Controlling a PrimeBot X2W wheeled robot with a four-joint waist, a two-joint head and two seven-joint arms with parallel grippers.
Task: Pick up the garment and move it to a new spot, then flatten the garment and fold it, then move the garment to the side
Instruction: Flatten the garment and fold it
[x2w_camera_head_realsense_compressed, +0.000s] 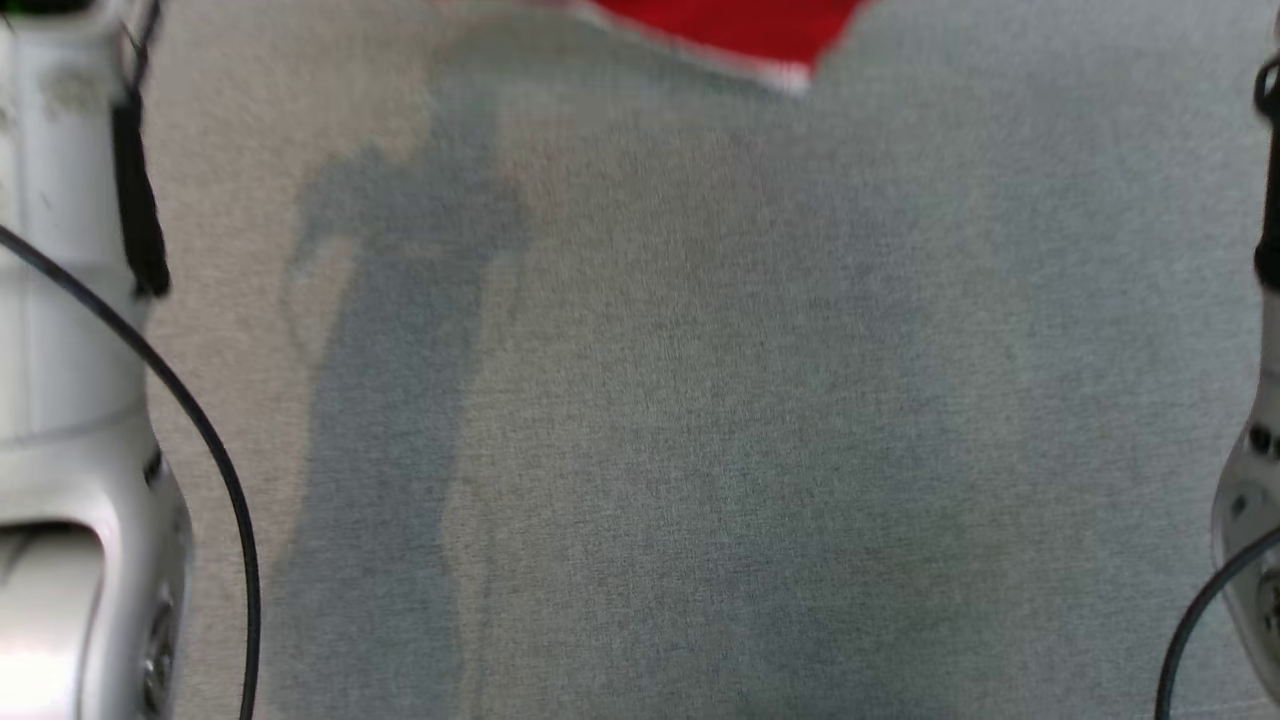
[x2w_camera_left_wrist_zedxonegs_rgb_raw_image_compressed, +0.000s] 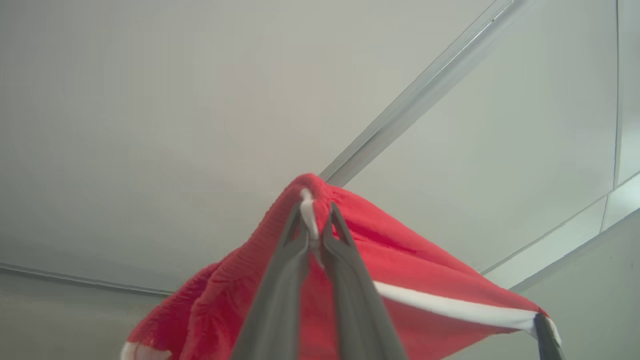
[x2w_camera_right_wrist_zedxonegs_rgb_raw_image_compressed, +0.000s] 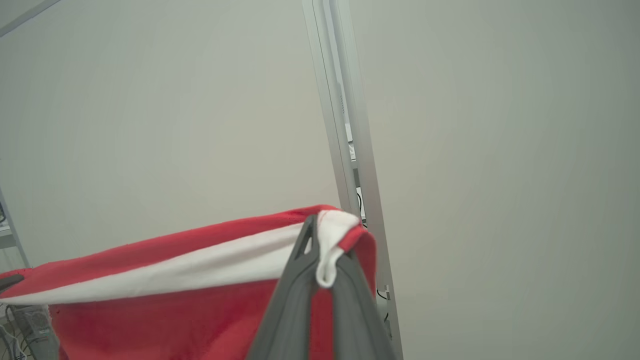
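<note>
1. Garment (x2w_camera_left_wrist_zedxonegs_rgb_raw_image_compressed: 410, 260), red with a white band, hangs in the air between both arms; on my head camera its lower edge shows at twelve o'clock, over the grey work surface (x2w_camera_head_realsense_compressed: 640, 400).
2. Left gripper (x2w_camera_left_wrist_zedxonegs_rgb_raw_image_compressed: 316, 212) is pinched tight on a ribbed red edge with a white strip.
3. Right gripper (x2w_camera_right_wrist_zedxonegs_rgb_raw_image_compressed: 325, 235) is clamped on a white-banded corner.
4. I judge the cloth light, soft and floppy; corners and hems give the surest hold, and a thin pinch could slip.

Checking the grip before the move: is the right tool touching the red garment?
Touching. The right wrist view shows the right tool shut on the garment, white trim pinched.
</note>
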